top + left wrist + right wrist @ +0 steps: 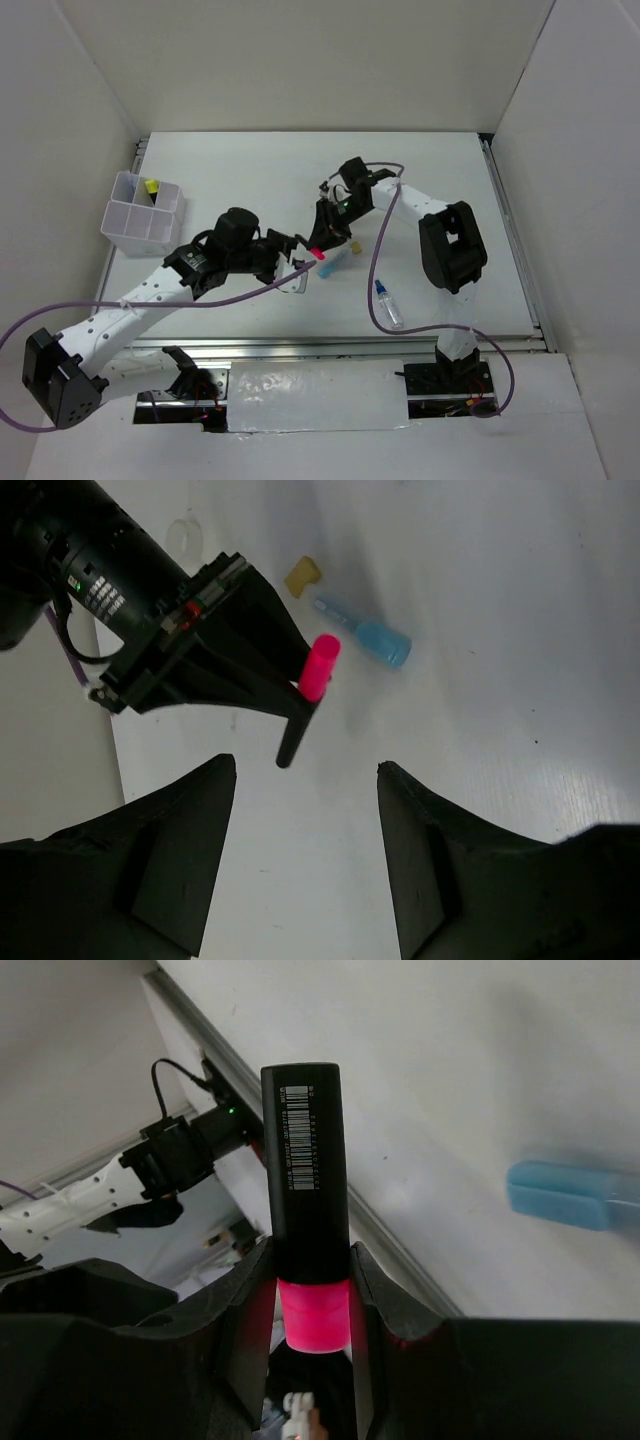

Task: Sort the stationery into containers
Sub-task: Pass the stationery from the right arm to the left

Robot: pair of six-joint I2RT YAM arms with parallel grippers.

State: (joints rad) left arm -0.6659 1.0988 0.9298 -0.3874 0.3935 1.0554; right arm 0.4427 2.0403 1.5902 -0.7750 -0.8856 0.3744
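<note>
My right gripper (322, 248) is shut on a black highlighter with a pink cap (318, 255) and holds it above the table. In the right wrist view the fingers (248, 1305) clamp it at the pink cap (313, 1320), and the black body (305, 1160) sticks out ahead. My left gripper (297, 266) is open and empty, just left of the highlighter. In the left wrist view (305, 770) the highlighter's black end (290, 748) hangs just ahead of the open jaws. A light-blue marker (336, 262) lies on the table beside it. The white organizer box (128, 228) stands far left.
A blue-capped bottle (388, 304) lies near the front edge on the right. A small yellow piece (353, 244) lies by the light-blue marker (372, 640). A yellow-capped item (150, 186) stands in a back compartment of the box. White walls enclose the table.
</note>
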